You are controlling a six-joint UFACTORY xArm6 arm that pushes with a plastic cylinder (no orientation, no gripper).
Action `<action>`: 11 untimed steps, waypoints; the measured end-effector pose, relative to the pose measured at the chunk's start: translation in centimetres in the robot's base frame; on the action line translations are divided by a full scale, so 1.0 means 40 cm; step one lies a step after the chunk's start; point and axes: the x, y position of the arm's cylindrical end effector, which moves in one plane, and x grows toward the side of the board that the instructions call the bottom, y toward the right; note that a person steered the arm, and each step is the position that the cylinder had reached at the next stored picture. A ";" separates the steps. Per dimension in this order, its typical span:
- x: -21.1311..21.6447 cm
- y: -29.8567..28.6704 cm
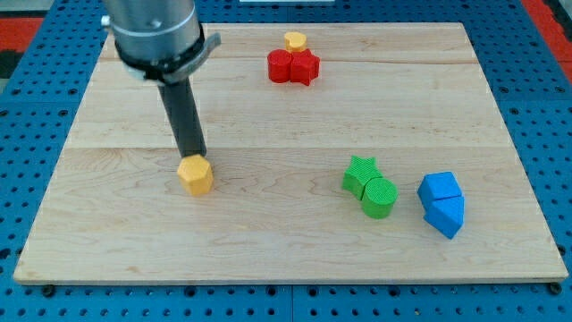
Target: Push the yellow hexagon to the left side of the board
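Observation:
The yellow hexagon point(195, 175) lies on the wooden board point(286, 250), left of the middle. My tip point(194, 156) stands right behind it, on its upper side, touching or nearly touching it. The dark rod rises from there to the arm's grey body at the view's top left.
A small yellow block point(296, 41) sits at the view's top centre, against a red block point(281, 66) and a red star point(306, 66). A green star point(361, 173) and a green cylinder point(380, 197) touch at the right. Two blue blocks point(441, 204) lie further right.

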 end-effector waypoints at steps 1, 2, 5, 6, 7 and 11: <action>0.033 0.041; 0.150 0.036; 0.372 0.129; 0.354 0.029; 0.285 -0.008; 0.165 -0.172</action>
